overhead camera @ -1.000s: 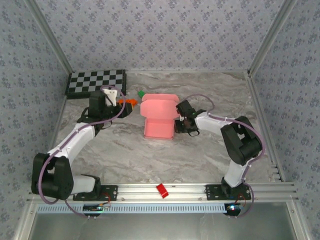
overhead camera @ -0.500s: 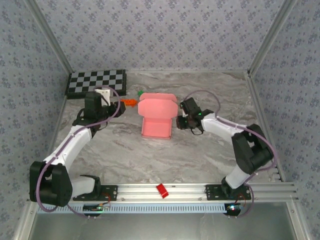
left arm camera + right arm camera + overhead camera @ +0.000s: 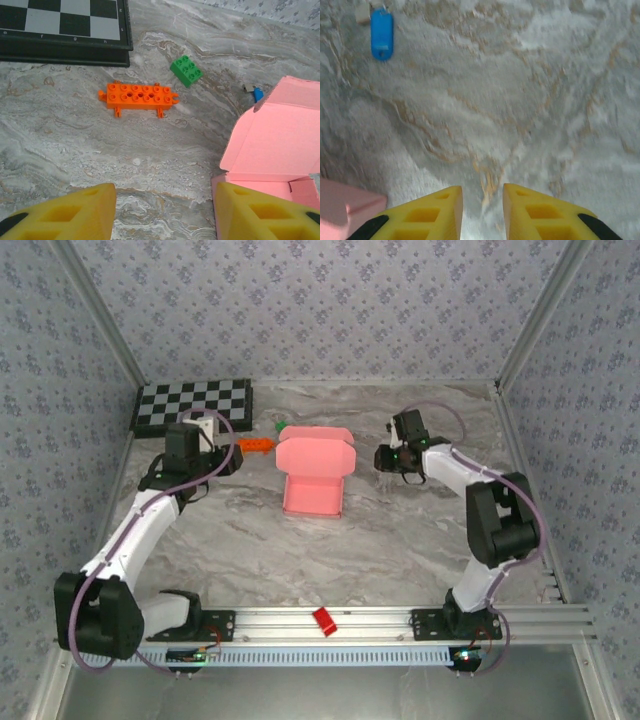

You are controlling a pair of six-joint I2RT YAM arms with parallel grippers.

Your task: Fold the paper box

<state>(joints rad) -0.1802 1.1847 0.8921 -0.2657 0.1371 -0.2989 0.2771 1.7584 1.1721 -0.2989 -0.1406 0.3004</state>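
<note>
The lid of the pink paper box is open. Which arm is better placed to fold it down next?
Probably the left. The left fingers stand wide apart near the paper box, facing its open lid. The right fingers face bare table, with the box at the corner of their view.

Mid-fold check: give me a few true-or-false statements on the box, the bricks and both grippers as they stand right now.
1. The paper box has its lid flap open. True.
2. The left gripper holds the orange brick. False: its jaws are open and empty, and the brick lies on the table ahead of it.
3. The green brick touches the orange brick. False: they lie apart.
4. The right gripper has nothing between its fingers. True.
</note>
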